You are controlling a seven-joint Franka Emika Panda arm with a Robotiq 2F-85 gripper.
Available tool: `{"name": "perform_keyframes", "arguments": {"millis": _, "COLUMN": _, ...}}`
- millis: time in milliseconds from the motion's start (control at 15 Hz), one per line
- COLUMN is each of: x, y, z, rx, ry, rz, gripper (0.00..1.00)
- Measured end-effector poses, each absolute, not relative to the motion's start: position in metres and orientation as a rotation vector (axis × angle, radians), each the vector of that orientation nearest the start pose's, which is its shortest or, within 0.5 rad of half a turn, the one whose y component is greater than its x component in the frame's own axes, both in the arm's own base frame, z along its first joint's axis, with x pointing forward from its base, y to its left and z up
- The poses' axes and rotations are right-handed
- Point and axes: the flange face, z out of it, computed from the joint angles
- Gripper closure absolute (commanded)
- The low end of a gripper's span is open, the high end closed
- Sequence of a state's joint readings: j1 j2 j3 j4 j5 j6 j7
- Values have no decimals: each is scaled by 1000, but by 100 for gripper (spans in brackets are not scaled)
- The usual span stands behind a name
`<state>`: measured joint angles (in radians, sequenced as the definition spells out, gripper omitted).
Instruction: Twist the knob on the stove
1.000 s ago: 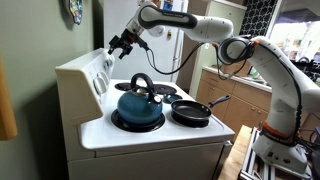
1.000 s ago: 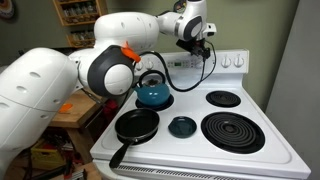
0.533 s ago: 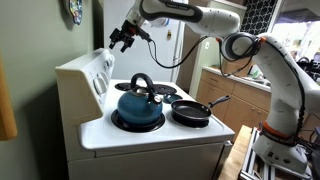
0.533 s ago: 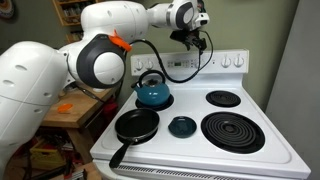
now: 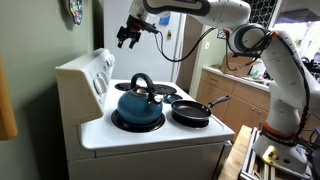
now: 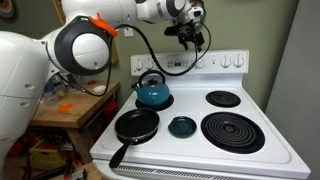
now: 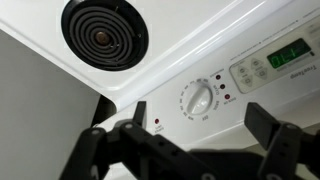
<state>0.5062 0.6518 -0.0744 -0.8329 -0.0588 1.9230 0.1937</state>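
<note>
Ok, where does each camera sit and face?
Exterior view: beside the white electric stove, looking across the blue kettle; arm, end effector visible.
Exterior view: before the stove, facing its knob panel; arm close up.
Wrist view: above that panel, looking down at a white knob; end effector at the bottom.
Both exterior views share the kettle.

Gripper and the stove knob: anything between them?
Nothing. Wrist view shows the knob unobstructed beyond the open gripper; in an exterior view only air separates gripper and stove.

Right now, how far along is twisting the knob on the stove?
Done: nothing confirmable. In hand: the open gripper hovers above the back panel of the stove, empty, with a knob below it in the wrist view. Left: apparently only moving up and away from the stove.
</note>
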Motion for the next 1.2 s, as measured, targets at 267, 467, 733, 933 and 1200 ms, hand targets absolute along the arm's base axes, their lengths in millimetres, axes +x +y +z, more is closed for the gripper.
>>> {"name": "perform_keyframes", "arguments": {"millis": 267, "x": 657, "y": 338, "z": 605, "rx": -3067, "ry": -406, "rz": -726, "gripper": 0}}
{"name": "perform_keyframes", "arguments": {"millis": 467, "x": 635, "y": 339, "z": 615, "rx": -3096, "ry": -360, "rz": -729, "gripper": 0}}
{"name": "perform_keyframes", "arguments": {"millis": 733, "x": 605, "y": 331, "z": 626, "rx": -3109, "ry": -184, "rz": -728, "gripper": 0}}
{"name": "perform_keyframes", "arguments": {"millis": 933, "x": 582, "y": 318, "z": 626, "rx": -3137, "ry": -35, "rz": -719, "gripper": 0}}
{"name": "perform_keyframes", "arguments": {"millis": 1200, "x": 558, "y": 302, "z": 621, "rx": -3171, "ry": 71, "rz": -709, "gripper": 0}}
